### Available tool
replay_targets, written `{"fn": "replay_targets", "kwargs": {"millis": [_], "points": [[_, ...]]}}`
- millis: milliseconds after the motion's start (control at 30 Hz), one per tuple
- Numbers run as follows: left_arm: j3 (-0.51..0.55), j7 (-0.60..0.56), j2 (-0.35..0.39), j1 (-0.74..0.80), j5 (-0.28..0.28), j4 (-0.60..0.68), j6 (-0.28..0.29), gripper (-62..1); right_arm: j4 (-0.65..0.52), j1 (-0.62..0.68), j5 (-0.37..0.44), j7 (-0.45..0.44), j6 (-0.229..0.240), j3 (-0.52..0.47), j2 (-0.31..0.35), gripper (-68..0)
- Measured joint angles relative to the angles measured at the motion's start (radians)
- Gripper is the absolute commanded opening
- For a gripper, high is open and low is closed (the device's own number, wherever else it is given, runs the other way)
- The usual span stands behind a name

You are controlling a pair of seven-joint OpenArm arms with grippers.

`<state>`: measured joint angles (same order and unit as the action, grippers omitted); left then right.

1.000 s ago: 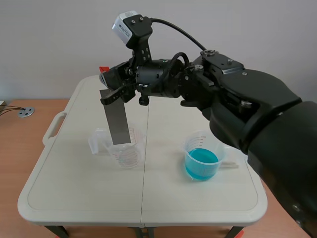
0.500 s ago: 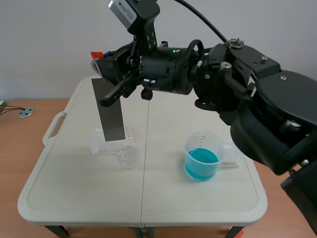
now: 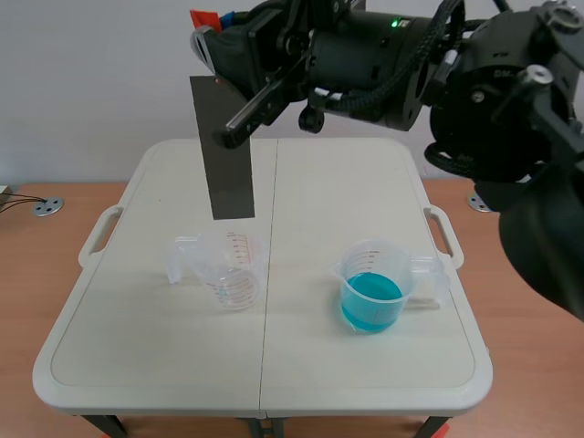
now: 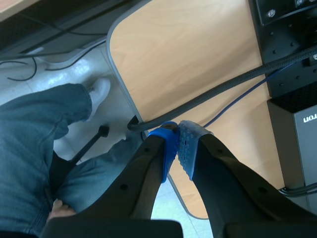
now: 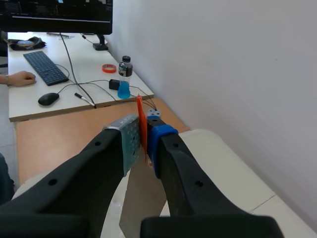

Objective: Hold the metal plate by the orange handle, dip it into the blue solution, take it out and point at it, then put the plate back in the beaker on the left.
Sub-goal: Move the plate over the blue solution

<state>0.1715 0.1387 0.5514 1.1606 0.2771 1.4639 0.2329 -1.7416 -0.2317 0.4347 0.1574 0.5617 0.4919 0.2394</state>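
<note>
A grey metal plate [image 3: 224, 151] hangs upright high above the table, its lower edge above the clear beaker [image 3: 230, 270] on the left. My right gripper [image 3: 222, 35] is shut on the plate's orange handle [image 3: 205, 17]. In the right wrist view the orange handle [image 5: 142, 130] is pressed between the pads, with the metal plate [image 5: 143, 203] hanging below the right gripper [image 5: 143, 136]. The beaker of blue solution [image 3: 374, 295] stands to the right on the table. My left gripper [image 4: 178, 148] is shut on nothing, off the table and over a wooden desk.
The white folding table [image 3: 137, 338] has side handles. In the left wrist view a wooden desk [image 4: 198, 64], cables and a person's legs in jeans [image 4: 34, 144] are below. A desk with keyboard [image 5: 44, 67], mouse and bottle [image 5: 125, 77] lies beyond the right gripper.
My right arm has lifted the metal plate up out of the left beaker, from inside its rim to well above it.
</note>
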Motion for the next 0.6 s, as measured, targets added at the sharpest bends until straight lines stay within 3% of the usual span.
{"fn": "replay_targets", "kwargs": {"millis": [400,600], "points": [[0.12,-0.001,0.0,-0.009,0.0,0.183,-0.001,-59.4,-0.123,0.097,0.002,0.002,0.0,-0.151,0.072,-66.2],[0.146,-0.001,0.0,-0.093,0.0,0.269,-0.002,-59.4,-0.159,0.149,0.009,-0.002,0.005,-0.231,0.113,-66.2]]}}
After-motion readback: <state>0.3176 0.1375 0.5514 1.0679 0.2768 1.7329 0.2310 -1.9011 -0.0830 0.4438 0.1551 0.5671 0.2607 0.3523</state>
